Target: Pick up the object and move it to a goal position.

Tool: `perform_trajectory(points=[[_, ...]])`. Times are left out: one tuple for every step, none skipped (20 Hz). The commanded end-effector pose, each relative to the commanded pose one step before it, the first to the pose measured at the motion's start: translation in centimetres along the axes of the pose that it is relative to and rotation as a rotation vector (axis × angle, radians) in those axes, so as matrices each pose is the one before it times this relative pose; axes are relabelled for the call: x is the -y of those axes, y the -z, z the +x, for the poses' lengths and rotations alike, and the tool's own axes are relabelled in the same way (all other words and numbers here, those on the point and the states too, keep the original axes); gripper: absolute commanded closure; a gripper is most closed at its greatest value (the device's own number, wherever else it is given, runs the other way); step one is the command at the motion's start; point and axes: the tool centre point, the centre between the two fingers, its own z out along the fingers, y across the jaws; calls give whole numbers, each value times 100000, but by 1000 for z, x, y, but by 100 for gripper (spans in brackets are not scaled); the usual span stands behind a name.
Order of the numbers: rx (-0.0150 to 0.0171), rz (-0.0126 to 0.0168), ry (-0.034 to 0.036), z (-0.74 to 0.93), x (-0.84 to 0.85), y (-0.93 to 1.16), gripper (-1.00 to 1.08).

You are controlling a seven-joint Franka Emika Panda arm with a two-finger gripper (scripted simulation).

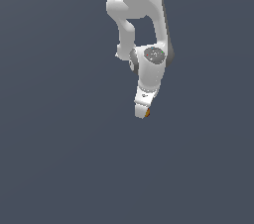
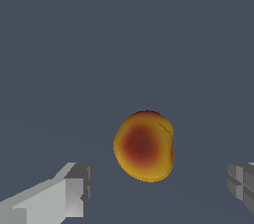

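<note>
The object [image 2: 144, 145] is a glossy orange-yellow rounded lump with a dark red-brown patch. In the wrist view it lies on the flat grey floor between my two fingers, apart from both. My gripper [image 2: 159, 186] is open, with one finger [image 2: 74, 193] on one side of the object and the other finger [image 2: 242, 183] far off on the other side. In the exterior view my white gripper [image 1: 141, 114] points down at the floor, and only a small orange bit of the object [image 1: 148, 113] shows beside its tip.
The white arm [image 1: 149, 64] comes down from the top middle of the exterior view. Plain dark grey floor [image 1: 59, 168] lies all around.
</note>
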Motion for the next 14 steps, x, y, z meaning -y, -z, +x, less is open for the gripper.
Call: perform_trajectory(points=[[-19,-35,2682,81,201,-122,-92],[-3,-1,610,22,49,-30,-92],[-3,-1,431,14,34,-21,-92],[-2,0,258,8,20,-13,-92],[-1,0,98,8,10,-4,-92],[9,24,-543,-16,-33,18,-92],[0,0,0,-2,0,-33,-92],[0,0,0,-7,0,-99,-92],[0,0,0,-12,1,-165,-92],[1,1,69,17,20,-231,-92],[0,0,0,-22,2,-294,-92],[0,3,98,22,29,-359,-92],[0,0,0,-31,4,-420,-92],[-2,5,119,24,36,-482,-92]])
